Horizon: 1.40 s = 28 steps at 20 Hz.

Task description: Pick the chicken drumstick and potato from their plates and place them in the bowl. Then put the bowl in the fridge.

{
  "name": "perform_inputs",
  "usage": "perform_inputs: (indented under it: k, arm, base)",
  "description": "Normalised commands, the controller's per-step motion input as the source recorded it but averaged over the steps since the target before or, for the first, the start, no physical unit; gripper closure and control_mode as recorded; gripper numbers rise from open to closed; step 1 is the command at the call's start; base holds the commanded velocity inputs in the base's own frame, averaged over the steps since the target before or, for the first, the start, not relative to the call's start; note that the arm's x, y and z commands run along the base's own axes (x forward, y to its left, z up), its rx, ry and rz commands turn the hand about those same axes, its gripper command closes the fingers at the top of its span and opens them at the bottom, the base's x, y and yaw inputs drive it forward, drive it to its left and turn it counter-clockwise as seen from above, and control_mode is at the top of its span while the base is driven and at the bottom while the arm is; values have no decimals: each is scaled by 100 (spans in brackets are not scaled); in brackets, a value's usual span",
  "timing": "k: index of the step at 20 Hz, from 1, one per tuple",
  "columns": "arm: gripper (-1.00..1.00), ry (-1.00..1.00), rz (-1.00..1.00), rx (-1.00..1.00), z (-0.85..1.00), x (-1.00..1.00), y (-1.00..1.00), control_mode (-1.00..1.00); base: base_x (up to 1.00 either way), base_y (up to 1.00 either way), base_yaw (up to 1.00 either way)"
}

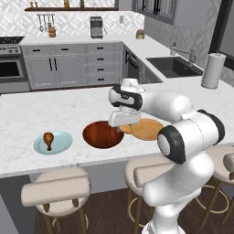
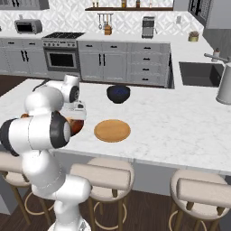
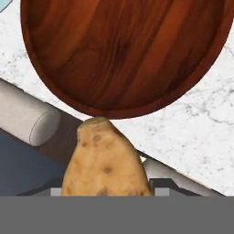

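My gripper (image 3: 107, 185) is shut on the tan potato (image 3: 106, 160), which hangs over the near rim of the reddish-brown wooden bowl (image 3: 123, 50). From the left base view the gripper (image 1: 122, 122) hovers at the right edge of the bowl (image 1: 100, 135), between it and the bare tan wooden plate (image 1: 148, 130). The chicken drumstick (image 1: 48, 138) lies on the pale blue-green plate (image 1: 61, 145) left of the bowl. In the right base view my arm hides most of the bowl (image 2: 77, 127); the tan plate (image 2: 112, 130) lies to its right.
A dark blue bowl (image 2: 118, 93) stands further back on the island. Padded stools (image 1: 55, 188) line the counter's near edge. A sink (image 1: 172, 66) and a paper towel roll (image 1: 212, 70) are at the right. Grey cabinets and an oven (image 2: 61, 57) run along the back wall.
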Motion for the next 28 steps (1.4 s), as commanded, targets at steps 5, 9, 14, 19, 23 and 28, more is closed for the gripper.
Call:
perform_inputs:
  k: [5, 9, 14, 19, 23, 28]
  arm:
    - [100, 13, 0, -2, -34, 76, 79, -100]
    - [100, 5, -1, -8, -49, 75, 39, -100]
    - [100, 0, -1, -10, -59, 41, 32, -100]
    - [100, 0, 0, -7, -68, 11, 15, -100]
    - [-100, 1, 0, -2, -64, 11, 0, -100]
    - [-100, 1, 0, 0, -15, 6, 0, -100]
  base:
    - [0, 0, 0]
    - [0, 0, 0]
    - [0, 0, 0]
    - [0, 0, 0]
    - [0, 0, 0]
    - [0, 0, 0]
